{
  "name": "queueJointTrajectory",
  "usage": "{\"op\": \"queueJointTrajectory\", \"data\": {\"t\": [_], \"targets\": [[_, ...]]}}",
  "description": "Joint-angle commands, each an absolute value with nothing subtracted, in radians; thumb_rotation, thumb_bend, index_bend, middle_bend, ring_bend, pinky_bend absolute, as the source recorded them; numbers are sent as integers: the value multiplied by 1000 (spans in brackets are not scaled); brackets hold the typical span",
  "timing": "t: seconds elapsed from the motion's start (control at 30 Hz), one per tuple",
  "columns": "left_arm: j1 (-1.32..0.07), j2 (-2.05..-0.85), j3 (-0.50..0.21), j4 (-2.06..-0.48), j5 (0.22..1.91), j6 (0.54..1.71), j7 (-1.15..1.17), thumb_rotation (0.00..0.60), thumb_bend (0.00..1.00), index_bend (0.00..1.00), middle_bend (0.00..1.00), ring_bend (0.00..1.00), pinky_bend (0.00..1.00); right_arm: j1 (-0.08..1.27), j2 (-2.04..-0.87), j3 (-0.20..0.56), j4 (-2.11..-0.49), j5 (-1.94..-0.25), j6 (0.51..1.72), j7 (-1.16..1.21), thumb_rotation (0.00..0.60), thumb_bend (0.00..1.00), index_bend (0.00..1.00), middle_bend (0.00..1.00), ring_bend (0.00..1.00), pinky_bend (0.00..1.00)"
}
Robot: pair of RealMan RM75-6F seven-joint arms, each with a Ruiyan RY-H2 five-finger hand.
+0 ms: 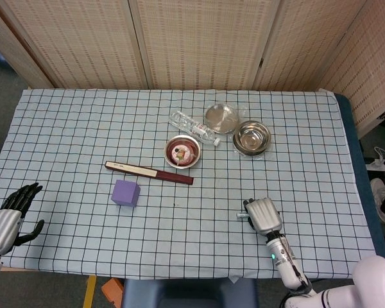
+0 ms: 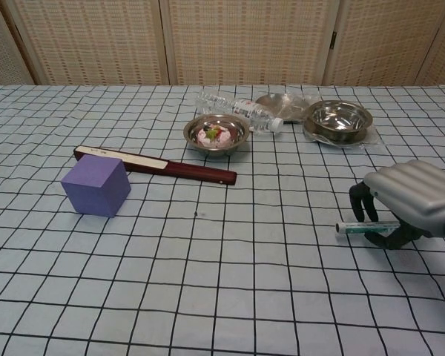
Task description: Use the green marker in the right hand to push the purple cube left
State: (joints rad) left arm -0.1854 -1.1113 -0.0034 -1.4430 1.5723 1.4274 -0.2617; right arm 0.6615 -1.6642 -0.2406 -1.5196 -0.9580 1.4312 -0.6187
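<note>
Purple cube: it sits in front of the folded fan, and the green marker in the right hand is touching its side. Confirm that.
Not quite. The purple cube does sit in front of the folded fan, but the green marker, held by the right hand, is far off to the cube's right, not touching it. The chest view shows this.

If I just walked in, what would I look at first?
Probably the purple cube sitting alone on the checked tablecloth, left of the middle, just in front of a long dark folded fan. Next, the silver right hand low on the right, holding a green marker with its blunt end pointing left toward the cube. At the back stand shiny metal bowls, one with food in it.
</note>
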Motion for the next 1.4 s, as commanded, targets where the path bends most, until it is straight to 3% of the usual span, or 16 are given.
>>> {"op": "queueJointTrajectory", "data": {"t": [0.03, 0.13, 0.23, 0.33, 0.57, 0.77, 1.0, 1.4], "targets": [[-185, -1112, -5, -1443, 1569, 1428, -261, 600, 434, 0, 0, 0, 117, 630, -1650, -230, -1517, -990, 1400, -589, 600, 393, 183, 362, 398, 543], [-185, -1112, -6, -1442, 1566, 1426, -262, 600, 434, 0, 0, 0, 116, 604, -1635, -215, -1529, -1016, 1387, -557, 600, 339, 12, 197, 255, 464], [-184, -1112, -6, -1440, 1567, 1426, -262, 600, 435, 0, 0, 0, 116, 577, -1600, -209, -1567, -1055, 1392, -523, 600, 269, 0, 80, 158, 401], [-183, -1112, -6, -1441, 1567, 1429, -259, 600, 434, 0, 0, 0, 117, 543, -1550, -206, -1617, -1104, 1422, -488, 600, 221, 0, 32, 133, 379], [-178, -1116, -9, -1444, 1567, 1440, -244, 600, 435, 0, 0, 0, 117, 466, -1443, -201, -1693, -1246, 1524, -381, 600, 193, 0, 20, 92, 306], [-171, -1122, -14, -1448, 1568, 1461, -216, 600, 434, 0, 0, 0, 118, 387, -1419, -213, -1604, -1327, 1612, -386, 600, 193, 0, 19, 28, 193], [-162, -1133, -16, -1460, 1570, 1479, -173, 600, 434, 0, 0, 0, 117, 321, -1391, -204, -1547, -1319, 1570, -390, 600, 192, 0, 19, 0, 125], [-167, -1144, -19, -1451, 1570, 1472, -162, 600, 434, 0, 0, 0, 117, 268, -1359, -133, -1573, -1373, 1562, -360, 600, 192, 0, 20, 0, 124]]}}
